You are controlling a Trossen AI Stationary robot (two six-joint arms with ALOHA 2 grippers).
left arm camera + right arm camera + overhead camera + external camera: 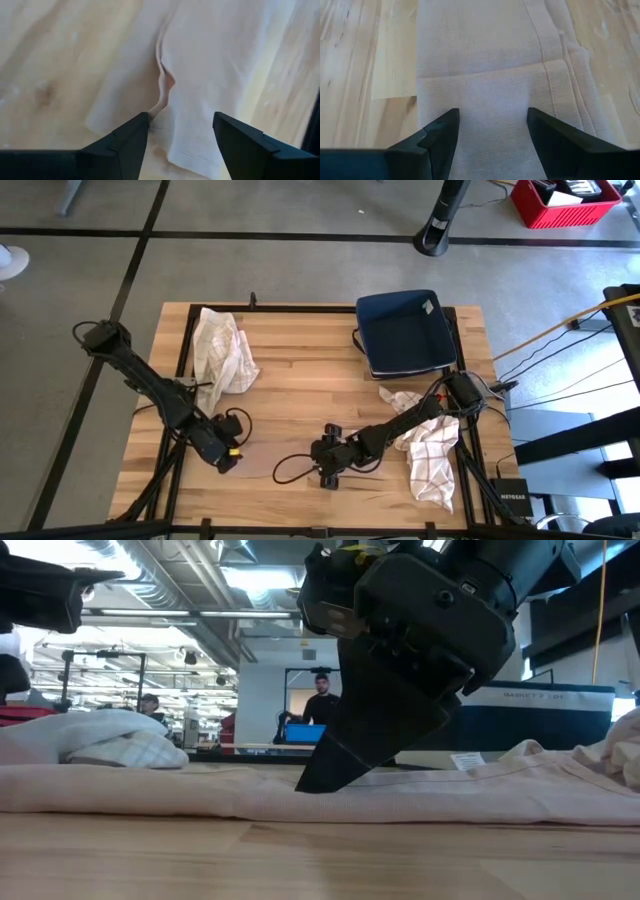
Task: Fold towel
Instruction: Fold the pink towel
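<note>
**Both grippers spread over the pale towel, nothing held**

While its two dark fingers stand wide apart with nothing between them, the left gripper hangs low over the near-left edge of the thin, pale pink cloth towel, which lies flat along the near side of the light wooden slatted table. In its wrist view the towel's hemmed corner sits between the fingertips, with a small raised crease running up from the left finger. The right gripper is spread just as wide over the same towel's right part, its fingers framing a layered section where a stitched hem crosses the weave. In the low view one dark gripper comes down with its tip at the cloth surface.

Judging from this, the step in hand is taking hold of an edge for the next fold. To do it well, each gripper should probably pinch only the layer meant to move, close to the hem where the fabric is firmer, and the left one should catch the creased corner rather than press it flatter. Lifting both sides evenly would keep the fold line straight; thin cloth like this may slip or drag a lower layer along.

Farther out lie a crumpled white checked cloth at the far left, another checked cloth at the near right, and a dark blue bin at the far right.
</note>
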